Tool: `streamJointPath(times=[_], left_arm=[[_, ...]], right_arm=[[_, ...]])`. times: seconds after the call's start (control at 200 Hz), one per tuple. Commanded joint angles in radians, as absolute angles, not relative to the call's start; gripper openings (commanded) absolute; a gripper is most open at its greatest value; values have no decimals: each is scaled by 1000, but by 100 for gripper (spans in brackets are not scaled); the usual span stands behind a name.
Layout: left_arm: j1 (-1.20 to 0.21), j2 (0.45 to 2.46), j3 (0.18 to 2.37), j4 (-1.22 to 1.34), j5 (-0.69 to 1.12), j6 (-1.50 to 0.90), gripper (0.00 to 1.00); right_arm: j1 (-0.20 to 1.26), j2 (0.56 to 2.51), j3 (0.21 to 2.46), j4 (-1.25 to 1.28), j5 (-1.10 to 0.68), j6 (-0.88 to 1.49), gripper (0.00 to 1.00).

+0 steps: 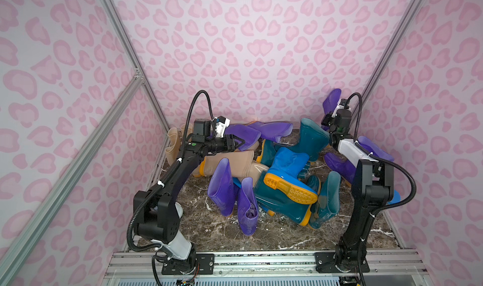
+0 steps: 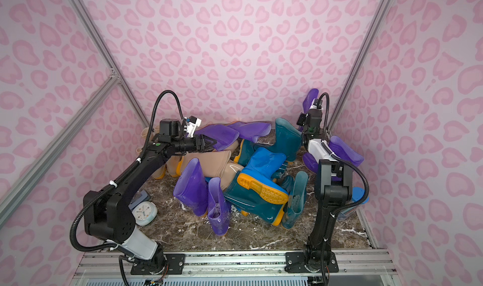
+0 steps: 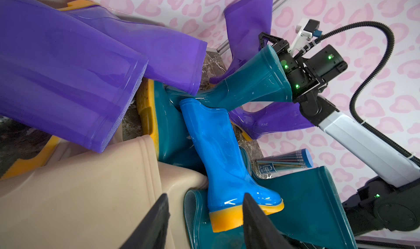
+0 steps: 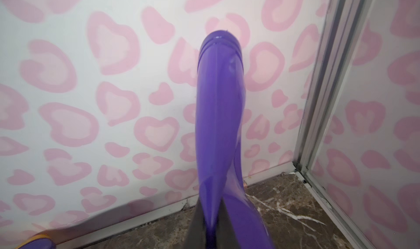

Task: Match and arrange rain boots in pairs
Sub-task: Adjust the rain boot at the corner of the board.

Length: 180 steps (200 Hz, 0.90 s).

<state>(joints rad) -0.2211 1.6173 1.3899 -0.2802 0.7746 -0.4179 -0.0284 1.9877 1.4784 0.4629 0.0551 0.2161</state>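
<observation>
One purple boot [image 4: 218, 111] is the work in hand. The right gripper [image 4: 212, 232] is clamped on the back of its shaft, cuff upward, at about 1 o'clock on the table [image 1: 261, 235], close to the far corner. Both top views show only the cuff rising behind the wrist, so it cannot be told whether the sole is down on the marble.

To do this step well, the arm should probably lower the boot straight, with the shaft vertical, until the sole sits flat, and let go only then. A glossy, soft shaft pinched from one side is likely to tip if freed early. Room should be left beside it for its mate, toes pointing the same way. The nearest candidate looks to be the fallen purple boot [image 1: 338, 164] at 6 o'clock from the held one, partly under the right arm.

The left gripper [image 1: 239, 142] hovers at about 10 o'clock over the pile, jaws roughly half apart and holding nothing. A flat purple boot [image 1: 249, 137] lies just beside its fingertips at 1 o'clock. A beige boot [image 1: 232, 164] lies at 6 o'clock and the bright blue boot [image 1: 287, 162] at 4 o'clock.
</observation>
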Motion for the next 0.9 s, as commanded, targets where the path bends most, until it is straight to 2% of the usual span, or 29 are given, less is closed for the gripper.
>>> streamJointPath(times=[0.0,0.18,0.23,0.315,0.445,0.51,0.645,0.895], left_arm=[[-226,1609,1387,-236,775,-403,53],[-240,1607,1389,-243,776,-401,53],[-245,1606,1389,-245,775,-398,53],[-255,1604,1387,-246,775,-399,54],[-270,1600,1390,-252,775,-395,55],[-273,1595,1390,-255,773,-391,55],[-279,1582,1388,-261,769,-381,55],[-279,1566,1387,-268,761,-372,56]], right_arm=[[-11,1932,1292,678,136,218,0],[20,1783,1014,643,197,259,0],[23,1740,945,648,223,264,17],[21,1682,876,595,222,265,19],[23,1623,871,475,231,254,46],[5,1605,876,440,230,258,52],[-19,1594,903,380,130,229,57],[-17,1638,1034,285,81,146,63]])
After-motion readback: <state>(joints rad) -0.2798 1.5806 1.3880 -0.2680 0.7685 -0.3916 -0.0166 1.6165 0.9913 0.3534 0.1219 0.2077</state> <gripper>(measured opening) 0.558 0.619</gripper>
